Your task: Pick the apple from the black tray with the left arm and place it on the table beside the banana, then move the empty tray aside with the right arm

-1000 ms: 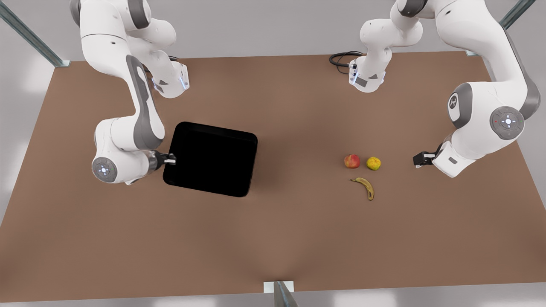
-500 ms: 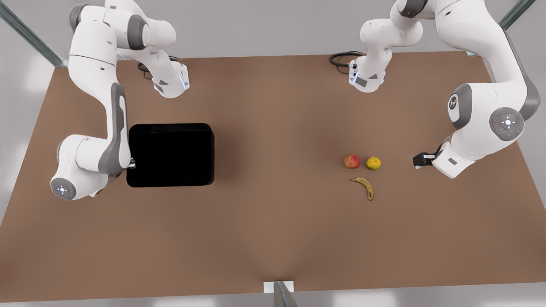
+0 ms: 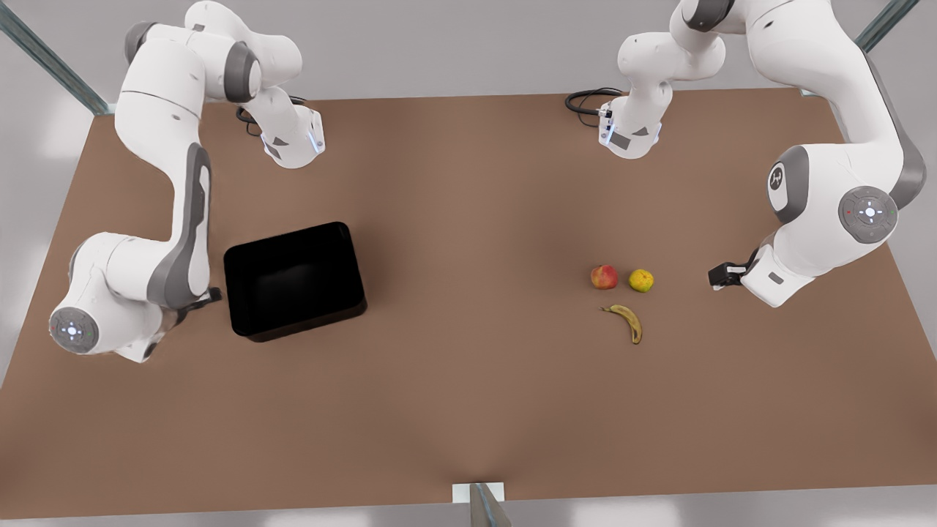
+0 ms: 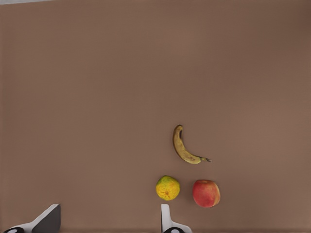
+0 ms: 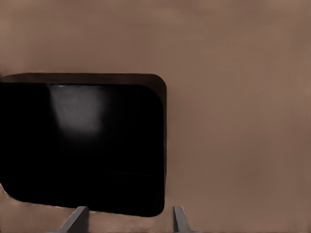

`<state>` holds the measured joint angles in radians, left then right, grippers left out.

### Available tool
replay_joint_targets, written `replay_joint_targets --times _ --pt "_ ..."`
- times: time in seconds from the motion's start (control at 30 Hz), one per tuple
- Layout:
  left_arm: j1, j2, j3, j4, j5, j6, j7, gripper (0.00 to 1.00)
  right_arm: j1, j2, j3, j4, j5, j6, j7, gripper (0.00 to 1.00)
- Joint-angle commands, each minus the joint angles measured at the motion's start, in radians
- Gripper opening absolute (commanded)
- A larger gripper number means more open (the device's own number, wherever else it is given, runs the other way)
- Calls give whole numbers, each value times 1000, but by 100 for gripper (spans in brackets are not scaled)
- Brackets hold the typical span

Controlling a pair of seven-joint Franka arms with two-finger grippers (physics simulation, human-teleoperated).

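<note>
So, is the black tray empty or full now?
Empty: the black tray shows only its dark floor, and the apple lies on the table.

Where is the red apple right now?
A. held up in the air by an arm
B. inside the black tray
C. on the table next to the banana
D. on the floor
C: the apple sits on the brown table just above the banana in the front view, far from the empty black tray.
</note>
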<state>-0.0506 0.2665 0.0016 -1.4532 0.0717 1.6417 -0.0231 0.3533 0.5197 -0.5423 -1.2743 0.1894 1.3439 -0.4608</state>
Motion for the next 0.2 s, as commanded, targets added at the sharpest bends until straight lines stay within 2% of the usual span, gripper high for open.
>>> replay_joint_targets --times 0.0,0.07,0.17 --pt "0 -1 0 0 2 0 0 100 3 -68 10 84 16 -226 -30 100" --pt "0 -1 0 0 3 0 0 100 -16 -167 111 136 12 -224 80 100" --pt "0 -1 0 2 2 0 0 100 -23 -191 156 138 8 -215 136 100"
